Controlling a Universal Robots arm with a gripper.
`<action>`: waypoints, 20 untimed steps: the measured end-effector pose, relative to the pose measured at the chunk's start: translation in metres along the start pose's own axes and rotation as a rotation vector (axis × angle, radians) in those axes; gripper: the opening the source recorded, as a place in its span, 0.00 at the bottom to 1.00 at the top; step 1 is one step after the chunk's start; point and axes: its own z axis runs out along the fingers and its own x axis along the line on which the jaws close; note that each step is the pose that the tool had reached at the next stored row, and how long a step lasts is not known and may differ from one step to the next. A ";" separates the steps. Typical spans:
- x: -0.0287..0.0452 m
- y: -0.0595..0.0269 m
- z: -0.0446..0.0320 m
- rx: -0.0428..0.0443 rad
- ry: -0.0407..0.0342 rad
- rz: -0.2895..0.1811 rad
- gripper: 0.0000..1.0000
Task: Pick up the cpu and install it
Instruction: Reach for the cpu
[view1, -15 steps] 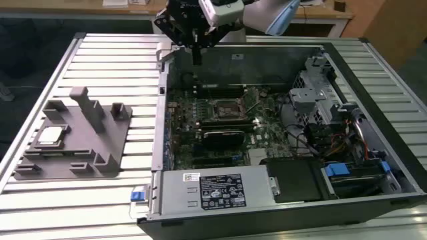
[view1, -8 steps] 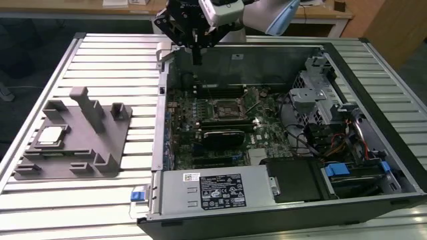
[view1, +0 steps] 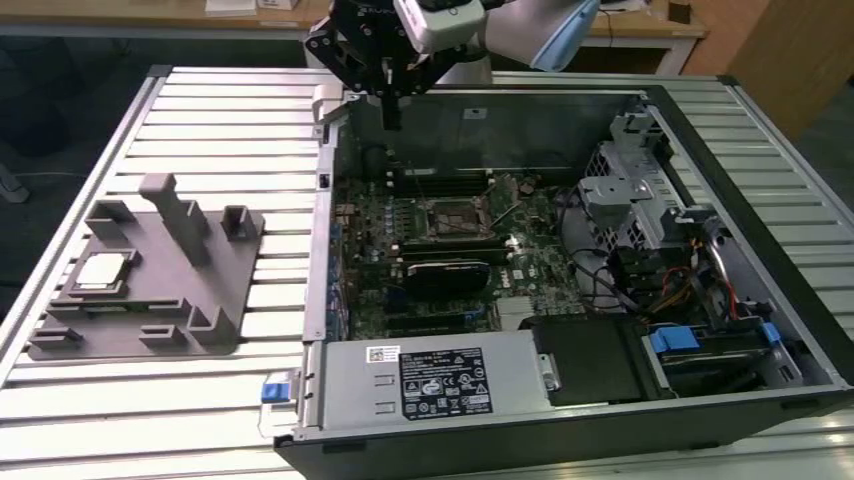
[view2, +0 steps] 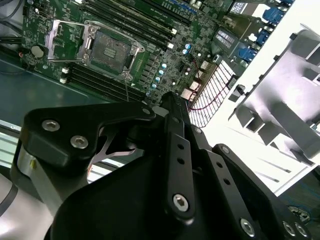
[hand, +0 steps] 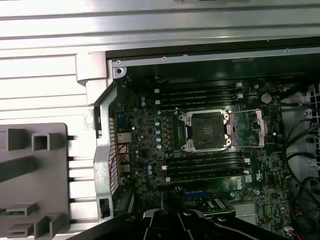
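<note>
The cpu (view1: 104, 272), a small square chip with a shiny silver top, lies on the grey fixture (view1: 147, 300) at the exterior view's left, outside the computer case. My gripper (view1: 390, 112) hangs high over the case's far wall, far from the cpu, with its fingers pressed together on nothing. In the second wrist view its fingers (view2: 171, 107) run together to a point. The empty black socket (view1: 451, 218) sits mid-motherboard, also seen as the socket (hand: 207, 129) with its metal load plate (hand: 248, 128) swung aside, and in the second wrist view as the socket (view2: 112, 50).
The open computer case (view1: 315, 250) stands on a slatted metal table (view1: 214, 110). Inside are memory slots (hand: 200, 95), a power supply (view1: 427, 378), drive cages (view1: 627, 190) and cable bundles (view1: 667, 285). The fixture has upright grey posts (view1: 167, 205).
</note>
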 end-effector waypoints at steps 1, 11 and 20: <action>0.0007 -0.0001 0.0000 0.0000 0.0001 0.000 0.11; 0.0108 -0.0008 -0.0003 0.0000 0.0000 0.000 0.11; 0.0244 -0.0018 -0.0007 0.0000 -0.0005 0.000 0.11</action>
